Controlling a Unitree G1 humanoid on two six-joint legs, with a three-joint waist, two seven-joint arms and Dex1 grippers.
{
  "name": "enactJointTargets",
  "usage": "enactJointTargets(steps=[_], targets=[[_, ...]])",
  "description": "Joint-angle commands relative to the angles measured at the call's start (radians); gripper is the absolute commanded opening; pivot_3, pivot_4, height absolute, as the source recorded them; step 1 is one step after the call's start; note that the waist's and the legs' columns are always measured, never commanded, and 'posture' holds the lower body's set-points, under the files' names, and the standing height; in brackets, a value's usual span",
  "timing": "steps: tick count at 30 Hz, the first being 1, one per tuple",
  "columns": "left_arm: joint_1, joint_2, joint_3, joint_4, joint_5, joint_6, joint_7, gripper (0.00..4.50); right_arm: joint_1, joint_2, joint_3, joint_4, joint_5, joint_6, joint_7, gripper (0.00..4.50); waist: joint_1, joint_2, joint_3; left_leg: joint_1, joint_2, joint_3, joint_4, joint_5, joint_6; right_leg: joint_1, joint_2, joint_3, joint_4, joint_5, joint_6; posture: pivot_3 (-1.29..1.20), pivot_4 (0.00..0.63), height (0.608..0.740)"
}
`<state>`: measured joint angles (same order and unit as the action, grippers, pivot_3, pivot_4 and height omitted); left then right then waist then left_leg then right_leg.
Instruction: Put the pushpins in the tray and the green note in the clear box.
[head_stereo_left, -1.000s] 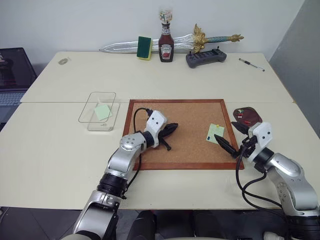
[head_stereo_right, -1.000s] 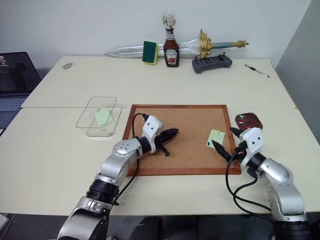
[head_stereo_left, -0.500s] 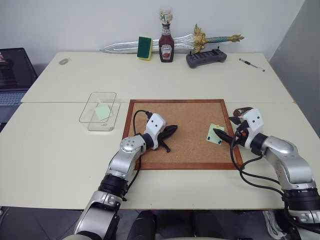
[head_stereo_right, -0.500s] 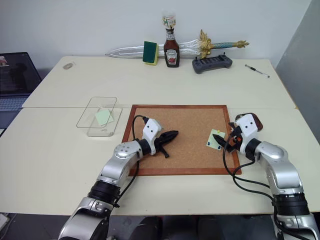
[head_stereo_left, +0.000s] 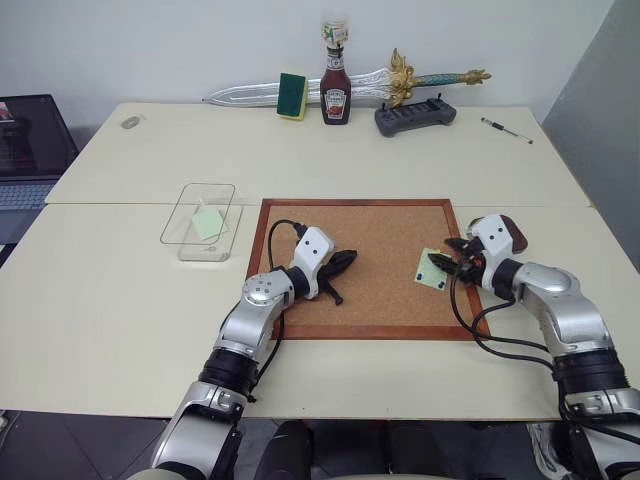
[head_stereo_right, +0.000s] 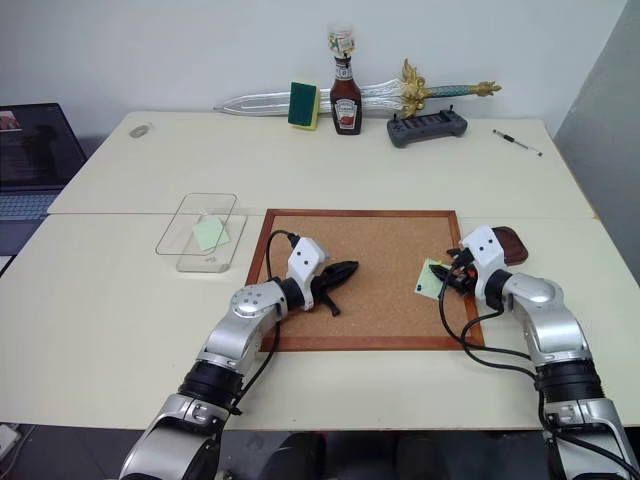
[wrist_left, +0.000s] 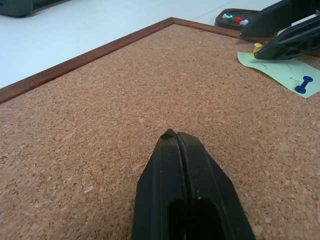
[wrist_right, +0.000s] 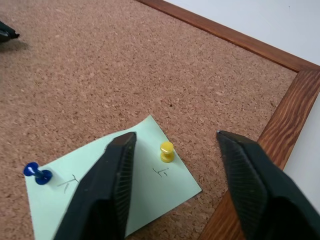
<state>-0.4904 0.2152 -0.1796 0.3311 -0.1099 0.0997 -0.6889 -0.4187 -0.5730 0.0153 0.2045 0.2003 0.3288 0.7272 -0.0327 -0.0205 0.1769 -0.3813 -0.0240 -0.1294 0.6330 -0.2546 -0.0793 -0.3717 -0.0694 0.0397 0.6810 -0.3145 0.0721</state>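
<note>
The green note (wrist_right: 117, 192) lies flat on the corkboard (head_stereo_left: 370, 250), one corner toward the frame, pinned by a yellow pushpin (wrist_right: 166, 150) standing upright between the right gripper's (wrist_right: 175, 137) parted jaws. The left gripper's (wrist_left: 176, 136) jaws are closed, empty.

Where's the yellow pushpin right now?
The yellow pushpin is stuck in the green note on the cork board's right side, between the open fingers of the right claw, with a blue pushpin at the note's other corner.

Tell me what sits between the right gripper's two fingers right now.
The yellow pushpin, stuck in the green note on the cork board, stands between the right gripper's open fingers, untouched. The right wrist view shows it.
</note>
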Motion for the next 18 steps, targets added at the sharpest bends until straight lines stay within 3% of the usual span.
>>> enactJointTargets(steps=[1,9,18], targets=[[0.005,-0.005,-0.007,0.015,0.009,0.002,-0.005,0.0,-0.036,-0.01,-0.011,0.003,-0.011,-0.041,0.015,1.74,0.0,0.0,0.0,0.0,0.0,0.0,0.0,0.0,0.0,0.0,0.0,0.0,0.0,0.0,0.0,0.0,0.15,0.74],[0.008,-0.001,-0.01,0.018,0.011,0.017,-0.008,0.0,-0.042,-0.002,-0.036,-0.008,0.009,-0.047,0.032,0.05,0.0,0.0,0.0,0.0,0.0,0.0,0.0,0.0,0.0,0.0,0.0,0.0,0.0,0.0,0.0,0.0,0.15,0.74],[0.018,0.003,-0.027,0.016,0.024,0.044,-0.014,0.0,-0.043,0.005,-0.07,-0.048,0.048,-0.057,0.03,0.01,0.0,0.0,0.0,0.0,0.0,0.0,0.0,0.0,0.0,0.0,0.0,0.0,0.0,0.0,0.0,0.0,0.15,0.74]])
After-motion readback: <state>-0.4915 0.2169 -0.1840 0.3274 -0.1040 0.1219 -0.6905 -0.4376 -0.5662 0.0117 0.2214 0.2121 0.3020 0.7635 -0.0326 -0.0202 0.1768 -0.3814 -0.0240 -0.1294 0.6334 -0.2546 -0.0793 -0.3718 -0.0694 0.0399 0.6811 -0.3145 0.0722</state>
